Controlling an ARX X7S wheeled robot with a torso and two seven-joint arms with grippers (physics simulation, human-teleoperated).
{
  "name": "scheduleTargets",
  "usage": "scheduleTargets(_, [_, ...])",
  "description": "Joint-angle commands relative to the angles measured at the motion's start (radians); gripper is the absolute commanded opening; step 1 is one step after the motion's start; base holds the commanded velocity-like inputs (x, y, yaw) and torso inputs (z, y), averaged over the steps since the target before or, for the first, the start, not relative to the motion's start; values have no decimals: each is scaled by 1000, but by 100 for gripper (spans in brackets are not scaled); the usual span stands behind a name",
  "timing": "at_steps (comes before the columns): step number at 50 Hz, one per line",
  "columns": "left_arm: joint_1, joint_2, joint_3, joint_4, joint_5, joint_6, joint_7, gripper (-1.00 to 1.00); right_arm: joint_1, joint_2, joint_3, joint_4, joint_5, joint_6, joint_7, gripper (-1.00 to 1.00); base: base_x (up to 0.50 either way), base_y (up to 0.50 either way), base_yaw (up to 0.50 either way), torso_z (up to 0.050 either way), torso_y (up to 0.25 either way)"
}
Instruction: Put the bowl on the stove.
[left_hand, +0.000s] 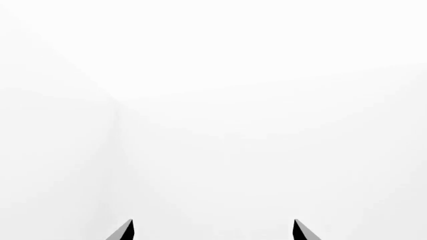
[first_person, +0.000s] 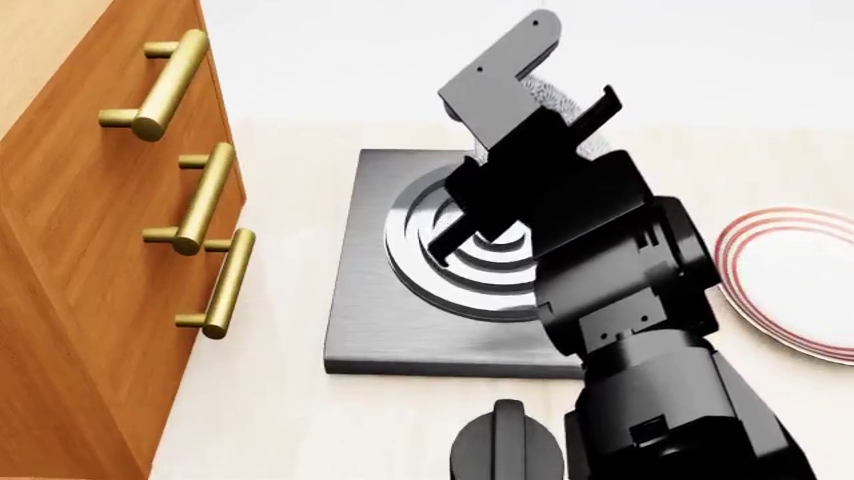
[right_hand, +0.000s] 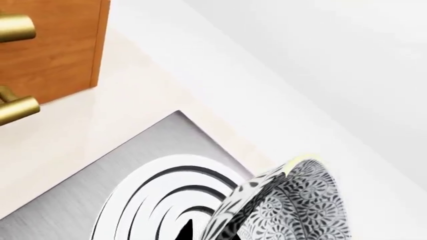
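The bowl (right_hand: 293, 205), white with a dense grey-blue floral pattern, hangs tilted over the far side of the stove (right_hand: 100, 175). My right gripper (right_hand: 212, 233) is shut on its rim; one dark fingertip (right_hand: 187, 231) shows inside, and the other shows outside the bowl wall. In the head view the right arm covers most of the bowl (first_person: 551, 100), which sits above the back part of the dark-grey stove (first_person: 387, 320) with its ring burner. My left gripper (left_hand: 213, 231) is open against a plain white surface, with nothing between its fingertips. It does not appear in the head view.
A wooden cabinet (first_person: 94, 230) with brass handles (first_person: 200, 200) stands left of the stove. A white plate with red rings (first_person: 787, 280) lies to the right. A round black knob (first_person: 507, 445) sits in front of the stove. A white wall runs behind the counter.
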Motion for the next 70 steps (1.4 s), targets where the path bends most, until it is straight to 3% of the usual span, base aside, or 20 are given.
scheduleTargets(1, [-12,22,-16,-2,31,-16,16,100,-3,-26,43,0,-21,-4,-59,-100,0,0,0,0,0])
scheduleTargets(35, [-28,24,-3,7,44,-57,15,100,-1,-27,83,0,-22,16,-42,-100,0,0,0,0,-89])
scheduleTargets(47, [-6,43,-26,-10,33,18,36,100,0,-28,79,0,-24,26,-44,-100,0,0,0,0,-72])
scheduleTargets(70, [-48,36,18,11,62,-58,34,100,3,-30,82,0,-22,43,-47,-100,0,0,0,0,-38])
